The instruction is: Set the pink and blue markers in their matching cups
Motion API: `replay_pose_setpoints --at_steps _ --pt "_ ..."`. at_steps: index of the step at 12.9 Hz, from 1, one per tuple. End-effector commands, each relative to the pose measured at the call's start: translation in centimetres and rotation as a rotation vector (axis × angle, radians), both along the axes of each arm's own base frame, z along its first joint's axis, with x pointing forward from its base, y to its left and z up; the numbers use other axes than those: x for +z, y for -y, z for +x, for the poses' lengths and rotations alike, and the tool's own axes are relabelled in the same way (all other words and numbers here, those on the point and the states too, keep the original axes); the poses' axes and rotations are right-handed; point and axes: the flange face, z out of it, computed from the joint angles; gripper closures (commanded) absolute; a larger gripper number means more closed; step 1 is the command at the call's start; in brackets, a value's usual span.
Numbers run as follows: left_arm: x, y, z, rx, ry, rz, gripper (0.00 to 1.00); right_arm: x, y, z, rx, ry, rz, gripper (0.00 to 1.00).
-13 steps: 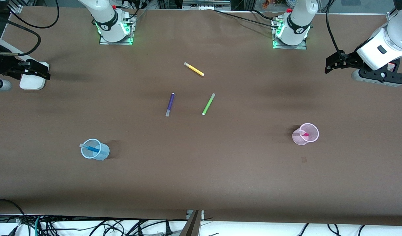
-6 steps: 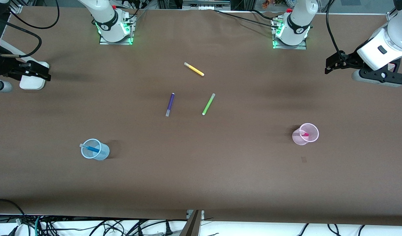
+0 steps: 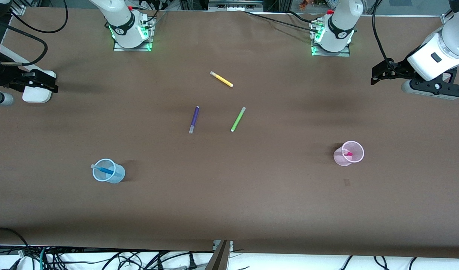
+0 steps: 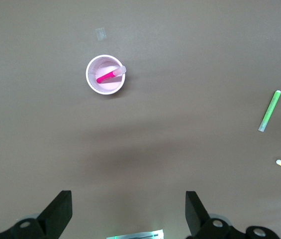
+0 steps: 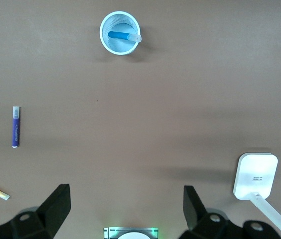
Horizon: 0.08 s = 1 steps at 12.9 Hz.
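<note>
Resting in matching cups, pink marker (image 3: 348, 153), blue marker (image 3: 104, 170); both grippers' jaws released.

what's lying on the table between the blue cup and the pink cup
Nothing: in the front view the brown table is bare between the blue cup and the pink cup. The purple pen and green pen lie farther from the camera.

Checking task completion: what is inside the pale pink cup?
The pink marker stands tilted inside the pink cup, its pale cap resting on the rim. Its lower tip shows plainly through the cup's open mouth. Nothing else is visible inside.
</note>
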Motion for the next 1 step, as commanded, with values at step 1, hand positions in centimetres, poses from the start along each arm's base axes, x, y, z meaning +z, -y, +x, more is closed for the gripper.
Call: replay_pose_setpoints --at_steps 1 --pt "0.41 -0.07 0.26 -0.008 0.01 0.014 0.0 0.41 0.03 0.03 -0.015 0.008 -0.009 0.0"
